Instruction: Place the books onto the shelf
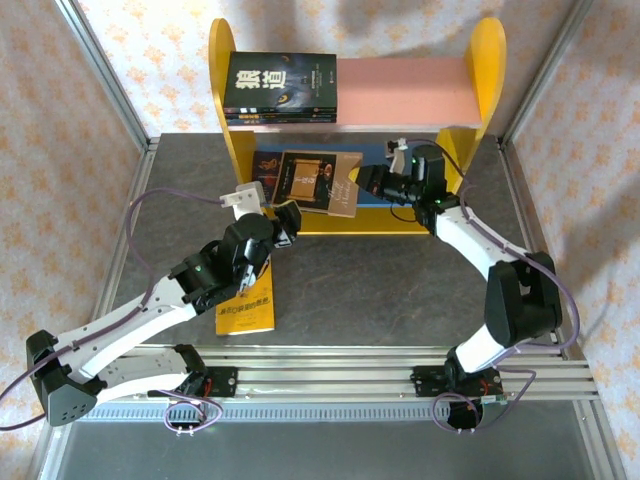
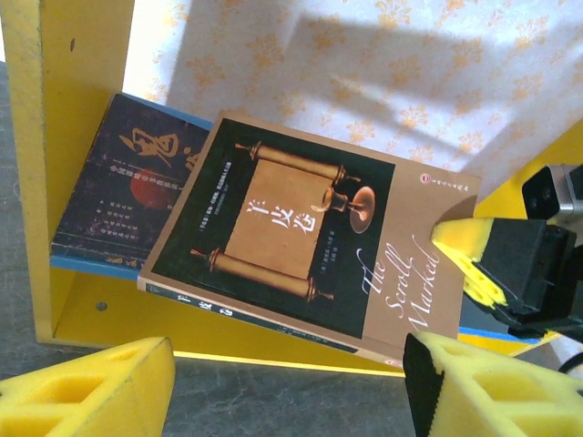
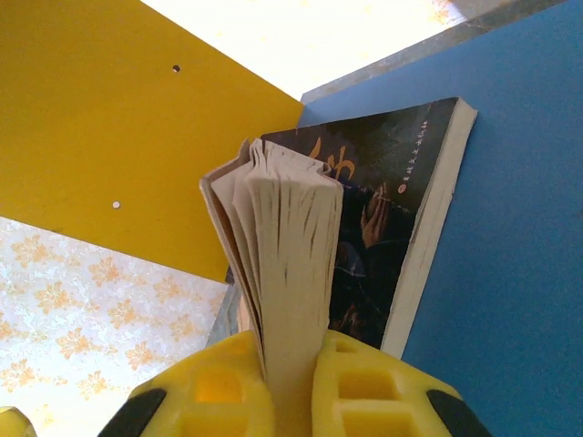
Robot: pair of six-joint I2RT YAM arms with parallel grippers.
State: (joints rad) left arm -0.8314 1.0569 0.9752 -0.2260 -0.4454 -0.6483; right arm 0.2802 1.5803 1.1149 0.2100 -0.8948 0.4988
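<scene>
Shelving brown book (image 2: 301, 228): page edge pinched in right gripper (image 3: 290, 369), skewed over dark book (image 3: 392, 209) ahead. Left gripper (image 2: 287, 401) spread, empty, spine just ahead. Next: square up, release.

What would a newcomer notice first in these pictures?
The brown book, pinched by its edge in the right gripper, slants over a dark book on the blue lower board. Next, the yellow book lies on the table beneath the left arm, and black books are stacked on the pink upper board.
</scene>
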